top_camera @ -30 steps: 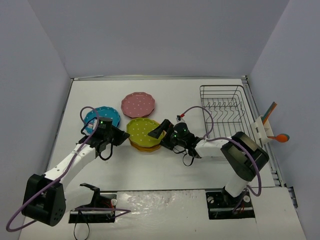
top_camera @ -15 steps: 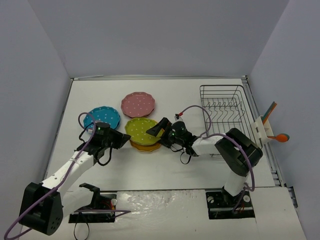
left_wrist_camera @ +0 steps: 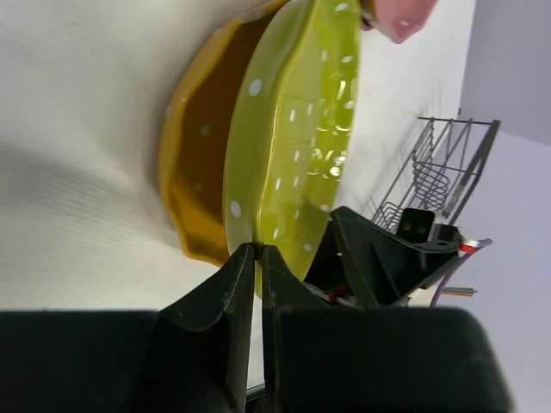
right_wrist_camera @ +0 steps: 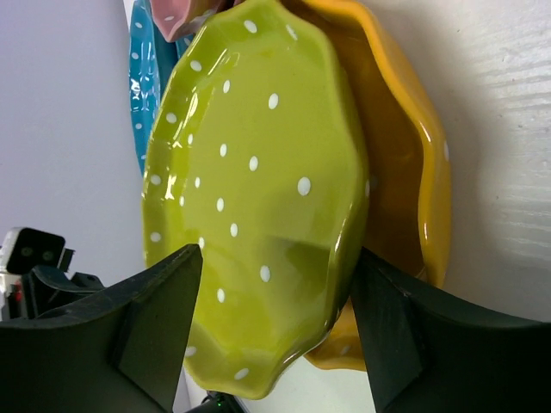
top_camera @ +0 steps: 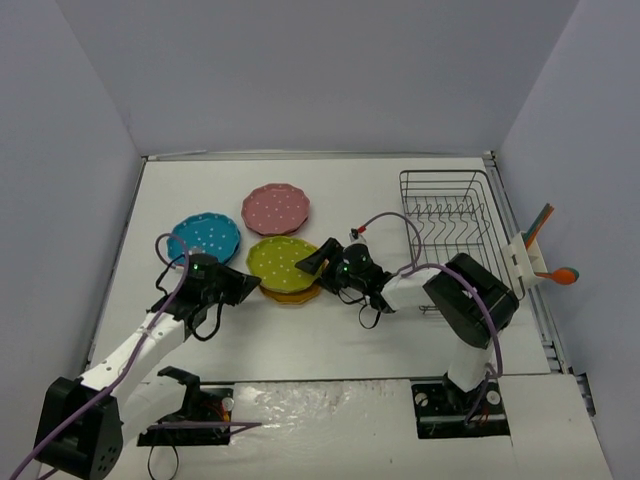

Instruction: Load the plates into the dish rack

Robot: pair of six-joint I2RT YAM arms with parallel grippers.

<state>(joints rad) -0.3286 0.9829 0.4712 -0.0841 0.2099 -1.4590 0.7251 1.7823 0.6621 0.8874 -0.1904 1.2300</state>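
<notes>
"What is the right claw (right_wrist_camera: 275,255) doing?"

"Its jaws stand apart, one on each side of the near rim of the yellow-green plate (right_wrist_camera: 250,172). One finger (right_wrist_camera: 155,331) lies over the dotted face. The other finger (right_wrist_camera: 392,331) reaches under, between that plate and the orange plate (right_wrist_camera: 405,172) below it. They do not pinch it yet."

"And the left claw (left_wrist_camera: 258,251)?"

"Jaws pressed together, holding the green plate. Its tips point at the same stack from the opposite side, right at the green plate's rim."

"So the two claws face each other?"

"Yes, with the stack between them on the table (top_camera: 330,330). The green plate sits tilted on the orange one."

"Other plates?"

"A blue plate (top_camera: 205,235) lies flat just beyond the left claw. A pink plate (top_camera: 275,209) lies past the stack, further from both claws."

"The dish rack (top_camera: 447,173)?"

"Behind the right claw, off to its wrist side. No plates stand in it."
</notes>
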